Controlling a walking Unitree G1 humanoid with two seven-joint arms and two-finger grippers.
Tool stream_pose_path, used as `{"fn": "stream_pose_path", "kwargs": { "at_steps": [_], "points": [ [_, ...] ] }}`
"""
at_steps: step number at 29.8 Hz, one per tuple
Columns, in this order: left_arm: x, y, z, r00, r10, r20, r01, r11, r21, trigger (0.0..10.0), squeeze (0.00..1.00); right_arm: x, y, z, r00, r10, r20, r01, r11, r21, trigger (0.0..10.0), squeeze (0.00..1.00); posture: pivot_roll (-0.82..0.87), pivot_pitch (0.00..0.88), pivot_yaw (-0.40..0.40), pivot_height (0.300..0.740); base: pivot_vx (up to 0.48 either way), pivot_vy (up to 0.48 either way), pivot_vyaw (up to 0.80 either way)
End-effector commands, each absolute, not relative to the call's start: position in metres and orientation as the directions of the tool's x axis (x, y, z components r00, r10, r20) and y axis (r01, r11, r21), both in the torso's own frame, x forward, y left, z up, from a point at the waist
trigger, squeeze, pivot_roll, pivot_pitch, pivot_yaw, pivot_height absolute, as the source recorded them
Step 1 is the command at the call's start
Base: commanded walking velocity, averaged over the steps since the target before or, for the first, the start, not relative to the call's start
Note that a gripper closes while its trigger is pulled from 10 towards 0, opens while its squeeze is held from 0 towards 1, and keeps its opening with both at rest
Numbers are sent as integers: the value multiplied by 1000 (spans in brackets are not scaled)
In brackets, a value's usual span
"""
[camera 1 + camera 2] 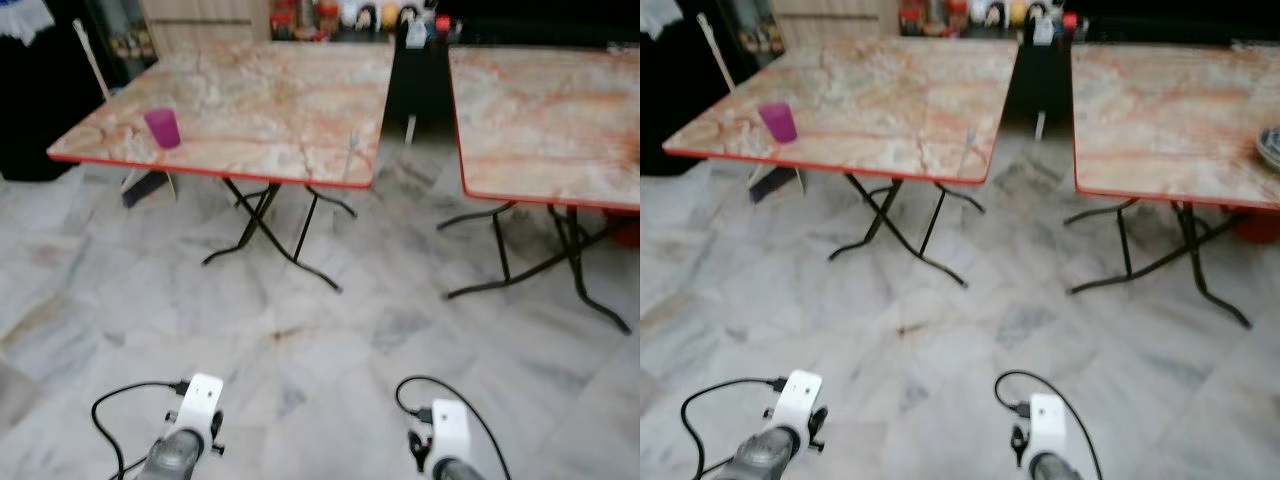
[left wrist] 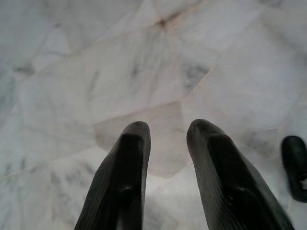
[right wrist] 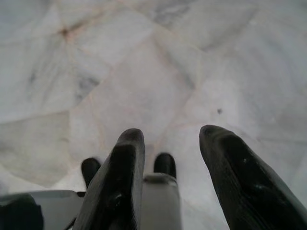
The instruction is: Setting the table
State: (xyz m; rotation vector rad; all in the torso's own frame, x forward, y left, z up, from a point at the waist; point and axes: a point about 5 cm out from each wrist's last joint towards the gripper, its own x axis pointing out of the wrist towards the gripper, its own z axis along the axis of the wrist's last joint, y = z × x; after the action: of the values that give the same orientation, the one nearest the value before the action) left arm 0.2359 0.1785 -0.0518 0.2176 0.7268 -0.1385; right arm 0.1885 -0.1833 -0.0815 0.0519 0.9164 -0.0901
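A purple cup stands near the front left corner of the left marble-patterned table. Close to that table's front right edge lies a thin pale utensil. The rim of a plate peeks in at the far right of the right table. Both arms hang low over the floor, well short of the tables, with their wrists at the bottom of the eye views. My left gripper and my right gripper are each open over the marble tiles, holding nothing.
Both tables have red edges and crossed black folding legs, with a dark gap between them. A counter with bottles and jars runs along the back. A broom leans at the left, with a dustpan below. Marble floor lies before me.
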Motion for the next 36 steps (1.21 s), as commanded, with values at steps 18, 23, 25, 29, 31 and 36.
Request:
{"fn": "stream_pose_path", "kwargs": {
  "at_steps": [18,23,25,29,31,36],
  "points": [
    [235,186,-53,727,-8,-687,165,973,163,10000,0,200,-173,-76,645,-28,-763,100,994,48,10000,0,-15,119,26,740,160,0,-389],
    [235,187,-52,726,-7,-687,165,972,165,10000,0,200,-172,-76,652,-16,-758,83,995,51,10000,0,-16,120,30,740,406,0,0],
    [235,187,-52,726,-6,-688,165,972,166,10000,0,200,-172,-76,654,-13,-756,82,995,54,10000,0,-17,121,31,740,409,0,0],
    [235,186,-53,724,-3,-690,164,972,167,10000,0,198,-172,-76,660,6,-751,58,997,59,10000,0,-21,125,27,740,419,0,464],
    [235,187,-53,722,-1,-692,163,972,168,10000,0,197,-173,-77,662,5,-750,71,995,69,10000,0,-21,125,27,740,428,0,341],
    [232,188,-55,710,11,-704,152,974,169,10000,0,197,-174,-77,662,15,-749,83,992,93,10000,0,-27,127,26,740,426,0,0]
  ]
}}
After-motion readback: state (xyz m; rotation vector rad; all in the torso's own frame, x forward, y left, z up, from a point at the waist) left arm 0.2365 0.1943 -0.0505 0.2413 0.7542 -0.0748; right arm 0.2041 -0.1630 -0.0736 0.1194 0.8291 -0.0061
